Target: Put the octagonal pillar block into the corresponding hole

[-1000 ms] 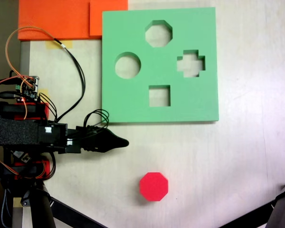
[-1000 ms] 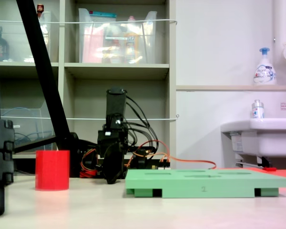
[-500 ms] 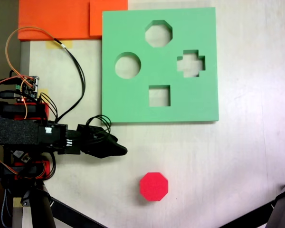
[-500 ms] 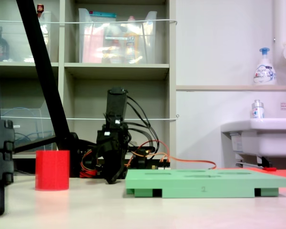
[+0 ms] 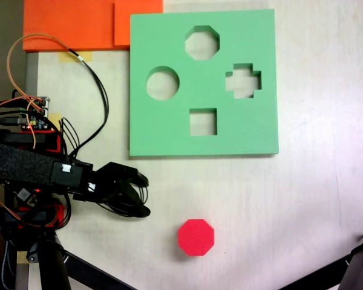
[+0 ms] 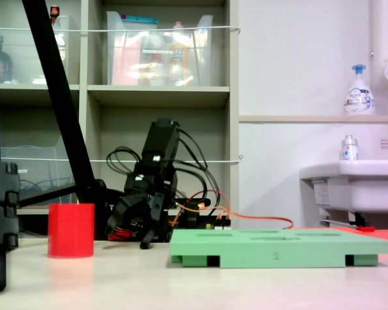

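The octagonal pillar block [image 5: 196,237] is a bright red foam prism standing alone on the table, below the green foam board [image 5: 169,133] in the top-down fixed view. Its eight-sided hole [image 5: 202,43] is at the board's top edge, empty. My gripper [image 5: 144,195] is open, its jaws spread partway, to the left of the block and apart from it, with nothing between them. From the side, in a fixed view, the block [image 6: 71,230] stands left of the gripper [image 6: 130,236], which hangs just above the table, and the board [image 6: 278,242] lies to the right.
The board also has round [image 5: 163,83], cross [image 5: 242,80] and square [image 5: 202,121] cutouts. Orange foam sheets [image 5: 78,24] lie at the top left. Cables [image 5: 100,90] loop beside the arm's base. Black tripod legs [image 5: 354,272] enter at the bottom corners. A sink [image 6: 349,181] stands beyond the table.
The gripper closed slightly but is still part open. The arm swung down in the top-down view and leaned left in the side view, closer to the red block.
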Robot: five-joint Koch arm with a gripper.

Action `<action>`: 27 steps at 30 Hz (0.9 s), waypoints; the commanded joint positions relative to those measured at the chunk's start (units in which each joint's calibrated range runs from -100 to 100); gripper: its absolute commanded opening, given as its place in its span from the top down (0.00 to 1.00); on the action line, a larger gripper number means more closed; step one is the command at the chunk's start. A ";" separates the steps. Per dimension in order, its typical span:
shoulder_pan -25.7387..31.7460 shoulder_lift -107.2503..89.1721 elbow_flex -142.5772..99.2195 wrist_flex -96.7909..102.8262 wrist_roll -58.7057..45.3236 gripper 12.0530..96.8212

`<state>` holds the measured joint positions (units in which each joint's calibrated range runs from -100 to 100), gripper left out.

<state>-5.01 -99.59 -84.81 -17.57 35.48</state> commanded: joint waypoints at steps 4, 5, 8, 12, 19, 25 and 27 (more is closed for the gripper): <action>2.69 -0.41 19.31 -30.43 5.23 0.65; 3.42 -0.41 24.09 -35.24 7.18 0.65; 4.00 -0.41 36.36 -43.53 8.60 0.64; 5.23 -0.41 55.30 -57.58 9.91 0.51; 5.76 14.39 74.64 -72.12 12.36 0.27; 4.84 28.22 81.22 -72.32 12.16 0.02; 4.00 34.37 84.91 -73.09 11.33 0.02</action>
<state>-0.42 -68.67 -4.65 -88.84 47.64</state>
